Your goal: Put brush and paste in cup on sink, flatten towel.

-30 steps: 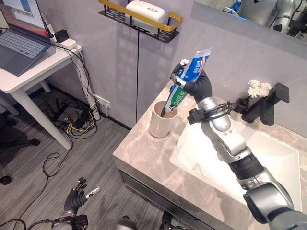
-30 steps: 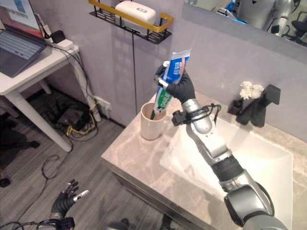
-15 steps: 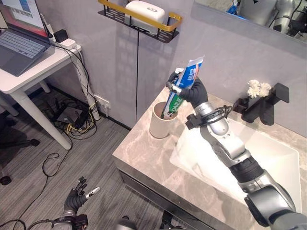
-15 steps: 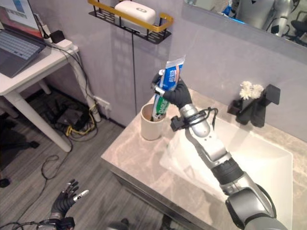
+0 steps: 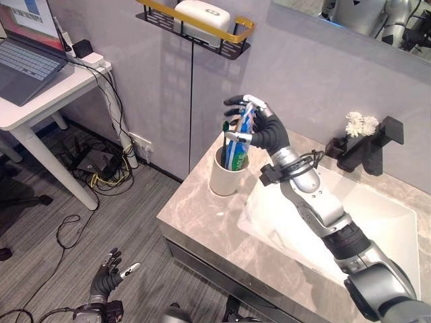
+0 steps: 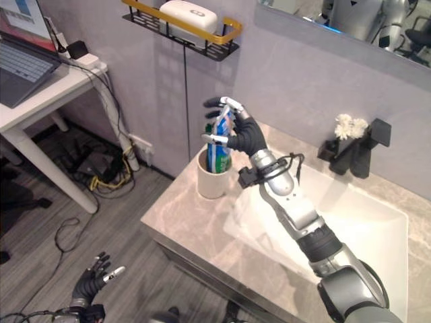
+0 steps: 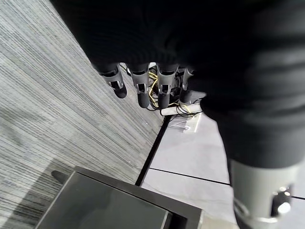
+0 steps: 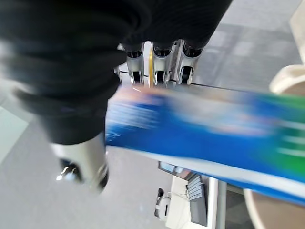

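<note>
The right robot hand (image 5: 264, 128) hangs with fingers spread loose around the toothpaste tube (image 5: 238, 145), which stands in the cream cup (image 5: 225, 176) just below, beside a toothbrush (image 5: 225, 138). The cup sits on the marble worktop (image 5: 202, 222) beside the sink (image 5: 377, 222). A wall shelf (image 5: 195, 23) hangs above. The left robot hand (image 5: 108, 279) hangs low over the floor, fingers relaxed.

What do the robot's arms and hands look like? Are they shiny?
Yes, partly. The right arm is shiny silver-grey with rounded segments, a dark ribbed band and a black cable at the wrist. The right robot hand wears a dark ribbed cover on its back, and its silver fingers end in dark tips. The left robot hand looks the same: dark cover, silver fingers, dark tips.
</note>
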Controlling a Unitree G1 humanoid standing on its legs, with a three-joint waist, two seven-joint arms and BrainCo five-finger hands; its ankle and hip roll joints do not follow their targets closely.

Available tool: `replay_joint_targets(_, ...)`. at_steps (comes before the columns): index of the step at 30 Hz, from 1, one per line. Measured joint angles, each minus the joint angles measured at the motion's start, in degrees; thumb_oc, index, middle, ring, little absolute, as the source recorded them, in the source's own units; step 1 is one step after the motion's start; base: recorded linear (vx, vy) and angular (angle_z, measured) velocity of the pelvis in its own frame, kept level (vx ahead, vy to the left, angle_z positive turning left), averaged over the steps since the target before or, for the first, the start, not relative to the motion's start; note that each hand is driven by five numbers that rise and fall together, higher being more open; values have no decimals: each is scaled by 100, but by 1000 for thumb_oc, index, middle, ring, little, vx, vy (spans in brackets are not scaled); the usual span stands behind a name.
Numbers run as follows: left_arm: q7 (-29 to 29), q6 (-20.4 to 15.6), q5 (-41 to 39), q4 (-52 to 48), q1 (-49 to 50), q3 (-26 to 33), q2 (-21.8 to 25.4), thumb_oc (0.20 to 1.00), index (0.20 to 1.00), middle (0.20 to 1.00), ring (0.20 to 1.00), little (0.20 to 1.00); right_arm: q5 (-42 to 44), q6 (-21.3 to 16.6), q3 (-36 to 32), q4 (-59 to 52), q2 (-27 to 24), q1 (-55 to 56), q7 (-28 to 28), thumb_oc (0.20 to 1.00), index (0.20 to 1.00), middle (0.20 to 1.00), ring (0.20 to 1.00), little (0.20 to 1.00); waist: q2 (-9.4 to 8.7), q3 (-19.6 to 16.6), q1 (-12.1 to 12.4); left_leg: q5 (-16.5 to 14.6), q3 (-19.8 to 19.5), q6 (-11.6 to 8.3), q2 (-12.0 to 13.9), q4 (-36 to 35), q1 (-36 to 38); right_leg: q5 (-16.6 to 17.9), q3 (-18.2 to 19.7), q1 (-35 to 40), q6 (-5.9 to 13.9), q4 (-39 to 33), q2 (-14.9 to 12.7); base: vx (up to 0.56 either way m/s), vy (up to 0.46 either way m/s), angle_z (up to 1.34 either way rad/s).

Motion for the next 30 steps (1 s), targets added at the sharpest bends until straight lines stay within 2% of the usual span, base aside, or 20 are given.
replay_joint_targets(5,2,0,1,2,-40,-2,0,1000,1000,1000,1000,1000,-20,-14,-13,-235,7,-1,-26,1000,1000,1000,1000,1000,-72,19,-22,-1,81,-1,-6,0,33,5,80,1,5,0,-8,-10,23,-8)
replay_joint_targets(10,26,0,2,11,-67,-6,0,1000,1000,1000,1000,1000,-217,-42,-143,-458,9,-1,-168,1000,1000,1000,1000,1000,-65,24,-37,-1,87,0,-8,0,36,7,88,1,3,1,-7,-6,16,0)
replay_joint_targets(15,66,-2,10,28,-189,-11,0,1000,1000,1000,1000,1000,-808,-318,-853,-1098,124,42,-557,1000,1000,1000,1000,1000,-36,42,-61,1,96,2,-32,2,41,30,98,1,-3,2,-36,-30,55,-1)
replay_joint_targets(16,70,-4,21,29,-215,-12,1,1000,1000,1000,1000,1000,-1109,-504,-1159,-1333,128,67,-700,1000,1000,1000,1000,1000,-17,51,-96,2,97,3,-51,4,55,42,105,10,8,3,-48,-53,76,0)
replay_joint_targets(19,65,-6,130,50,-239,-13,4,1000,1000,1000,1000,1000,-1552,-615,-1833,-1610,-11,366,-888,1000,1000,1000,1000,1000,24,77,-170,3,107,5,-99,4,147,55,122,48,22,36,-69,-43,99,0)
replay_joint_targets(20,56,-9,178,67,-244,-3,8,1000,1000,1000,1000,1000,-1753,-701,-2415,-1671,-73,789,-999,1000,1000,1000,1000,1000,62,84,-215,3,121,7,-122,1,165,43,137,63,36,96,-102,-53,98,-4)
replay_joint_targets(22,39,-19,235,166,-229,1,9,1000,1000,1000,1000,1000,-1775,-708,-2883,-1672,-100,1228,-1223,1000,1000,1000,1000,1000,93,98,-303,-25,230,50,-168,1,237,28,239,73,63,134,-114,-80,87,-21)
replay_joint_targets(26,-12,-23,292,298,-119,116,-59,1000,1000,1000,1000,1000,-1917,-750,-4643,-1645,-54,3076,-1553,1000,1000,1000,1000,1000,234,70,-717,-70,397,179,-286,41,234,19,428,-25,199,203,-246,-78,71,-23)
replay_joint_targets(27,-15,-16,314,400,-76,109,-60,1000,1000,1000,1000,1000,-1925,-757,-4921,-1654,-7,3298,-1735,1000,1000,1000,1000,1000,267,57,-917,-80,465,201,-343,68,222,71,505,-67,202,216,-234,-115,88,-39)
replay_joint_targets(30,-33,-14,367,459,-72,218,-177,1000,1000,1000,1000,1000,-2015,-767,-5836,-1529,18,3853,-2005,1000,1000,1000,1000,1000,361,30,-1152,-102,634,264,-442,86,148,141,716,-229,287,227,-284,-64,67,-35)
